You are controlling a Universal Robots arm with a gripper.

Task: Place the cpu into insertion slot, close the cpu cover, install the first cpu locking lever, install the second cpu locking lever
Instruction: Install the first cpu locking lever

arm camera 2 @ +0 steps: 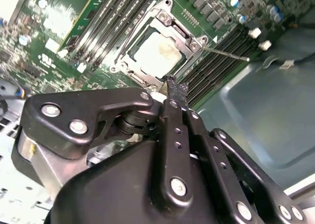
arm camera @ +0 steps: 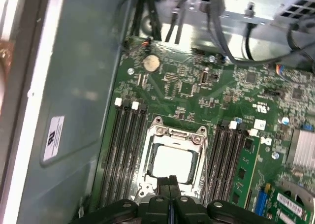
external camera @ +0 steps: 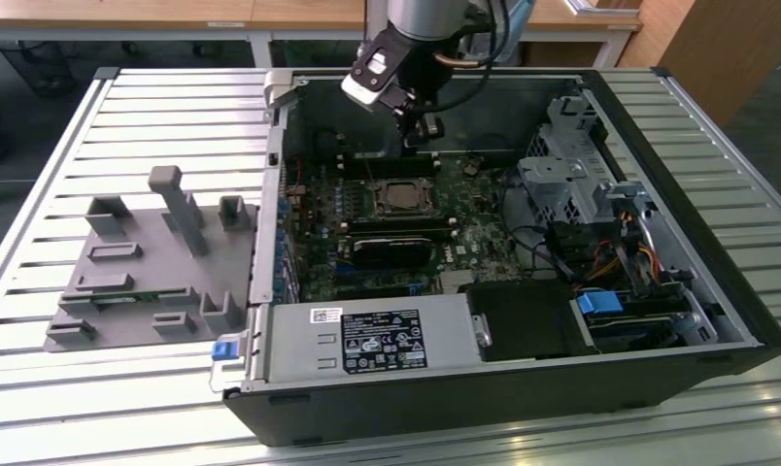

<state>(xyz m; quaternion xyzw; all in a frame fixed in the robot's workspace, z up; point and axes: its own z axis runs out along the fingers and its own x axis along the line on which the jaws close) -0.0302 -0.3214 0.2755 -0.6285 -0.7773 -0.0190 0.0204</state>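
Inside the open computer case (external camera: 701, 291), the cpu (arm camera 2: 157, 54) (arm camera: 172, 162) lies flat in the insertion slot (external camera: 397, 197) on the green motherboard. The silver cpu cover (arm camera 2: 176, 33) (arm camera: 175, 132) frames it and lies down over its edges. From one corner of the socket a thin metal locking lever (arm camera 2: 227, 53) sticks out, slanting over the memory slots. My gripper (external camera: 424, 131) (arm camera 2: 173, 88) (arm camera: 171, 180) hangs just above the socket's edge, beyond the socket in the exterior view. Its black fingers are shut together with nothing between them.
Long black memory slots (arm camera: 123, 150) flank the socket on both sides. Drive cages and cables (external camera: 585, 194) fill the case on the exterior view's right, a power supply (external camera: 364, 340) sits at its front. A grey fixture block (external camera: 145, 262) rests on the slatted table outside the case.
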